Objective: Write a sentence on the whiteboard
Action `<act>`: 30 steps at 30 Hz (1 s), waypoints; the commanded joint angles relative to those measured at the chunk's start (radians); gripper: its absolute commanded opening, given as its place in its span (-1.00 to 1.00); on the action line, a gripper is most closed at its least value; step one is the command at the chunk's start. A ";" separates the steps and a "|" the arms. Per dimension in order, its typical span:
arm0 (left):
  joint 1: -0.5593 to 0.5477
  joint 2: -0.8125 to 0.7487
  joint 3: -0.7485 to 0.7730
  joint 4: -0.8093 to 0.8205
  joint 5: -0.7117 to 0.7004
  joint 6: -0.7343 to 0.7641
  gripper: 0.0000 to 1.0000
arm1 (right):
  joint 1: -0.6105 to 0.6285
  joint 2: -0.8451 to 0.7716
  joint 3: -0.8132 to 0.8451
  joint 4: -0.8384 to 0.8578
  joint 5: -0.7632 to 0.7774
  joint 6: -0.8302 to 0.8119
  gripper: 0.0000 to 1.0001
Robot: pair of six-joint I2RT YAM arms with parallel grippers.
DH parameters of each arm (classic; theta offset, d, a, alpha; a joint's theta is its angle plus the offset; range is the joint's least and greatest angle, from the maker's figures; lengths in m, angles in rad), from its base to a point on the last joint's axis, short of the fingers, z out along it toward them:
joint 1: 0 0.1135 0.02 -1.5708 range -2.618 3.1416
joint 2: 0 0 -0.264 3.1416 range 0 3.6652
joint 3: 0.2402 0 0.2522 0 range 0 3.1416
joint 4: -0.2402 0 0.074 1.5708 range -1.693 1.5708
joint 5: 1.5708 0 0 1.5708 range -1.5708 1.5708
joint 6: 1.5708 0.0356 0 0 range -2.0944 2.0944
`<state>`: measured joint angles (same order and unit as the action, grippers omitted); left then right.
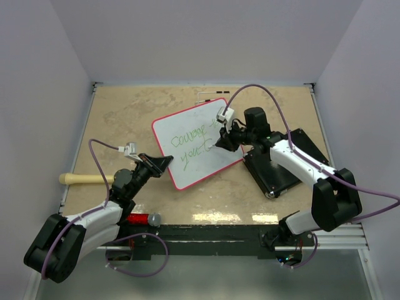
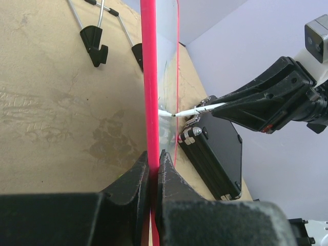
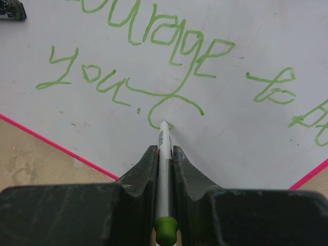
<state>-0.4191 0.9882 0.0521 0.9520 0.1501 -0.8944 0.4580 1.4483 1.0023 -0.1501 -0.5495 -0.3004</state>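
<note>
The whiteboard (image 1: 185, 175), glossy white with a thin red rim, lies tilted in the middle of the table and carries green handwriting. My left gripper (image 1: 164, 161) is shut on the board's red rim (image 2: 149, 77) at its near-left edge, one finger on each face (image 2: 154, 164). My right gripper (image 1: 223, 142) is over the board's right part, shut on a white marker (image 3: 164, 148) with a green end cap. The marker's tip touches the board (image 3: 241, 128) at the end of a green curl below the words "courage to" and beside "you". The marker also shows in the left wrist view (image 2: 197, 109).
A black rectangular case (image 1: 284, 164) lies right of the board, under my right arm. A wire stand with black feet (image 1: 209, 97) lies behind the board. A pale wooden handle (image 1: 87, 179) lies at the left edge. A red object (image 1: 140, 219) lies near the front rail.
</note>
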 commanded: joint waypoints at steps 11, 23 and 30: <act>-0.010 0.007 -0.044 0.034 0.097 0.098 -1.00 | -0.016 0.011 0.038 0.009 0.092 0.004 -1.00; -0.010 0.012 -0.040 0.031 0.098 0.101 -1.00 | -0.016 0.020 0.042 -0.042 0.011 -0.049 -1.00; -0.010 0.023 -0.040 0.042 0.097 0.103 -1.00 | -0.016 0.027 0.045 -0.078 -0.004 -0.080 -1.00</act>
<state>-0.4191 1.0000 0.0521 0.9600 0.1505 -0.8951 0.4438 1.4532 1.0168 -0.1791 -0.5266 -0.3447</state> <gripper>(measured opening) 0.076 0.139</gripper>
